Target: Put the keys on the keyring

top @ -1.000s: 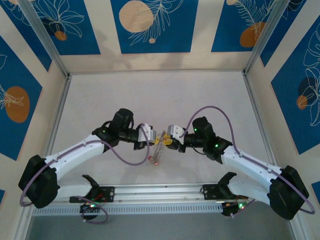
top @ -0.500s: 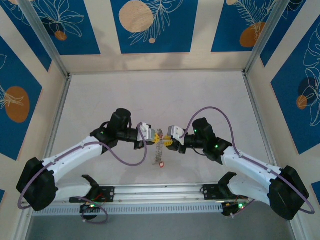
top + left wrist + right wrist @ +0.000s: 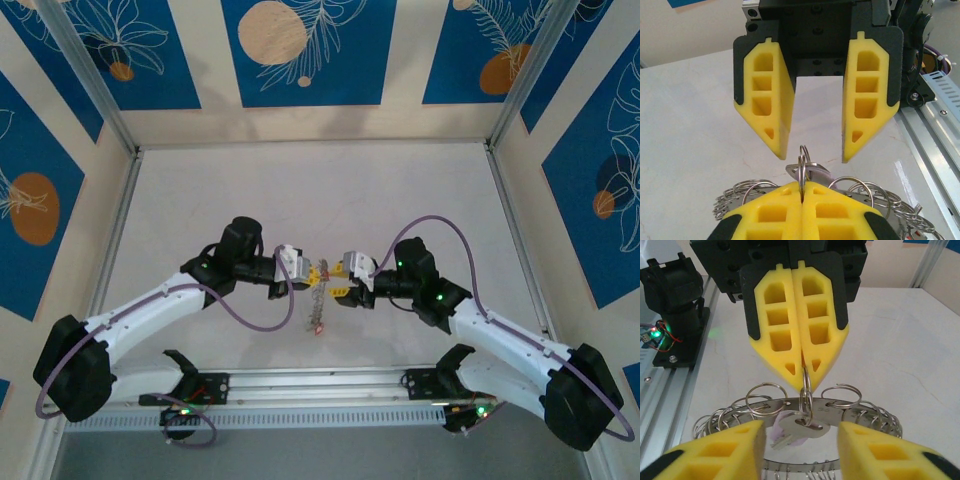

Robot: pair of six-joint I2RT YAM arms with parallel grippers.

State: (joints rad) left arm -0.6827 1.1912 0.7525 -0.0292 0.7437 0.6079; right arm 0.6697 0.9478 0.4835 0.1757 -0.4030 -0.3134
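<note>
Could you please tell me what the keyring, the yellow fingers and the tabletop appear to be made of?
The keyring looks like polished steel: silvery wire loops with bright glints. The fingers of the left hand look like matte yellow plastic or rubber, moulded with hollow cells; which one is unclear. The table seems a smooth whitish laminate or stone, faintly veined, slightly glossy.

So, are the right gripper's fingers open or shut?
Open: the right gripper shows a clear gap between its yellow fingers.

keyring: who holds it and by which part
The left gripper holds the keyring, jaws shut on a small loop at its rim; the right gripper holds nothing.
</note>
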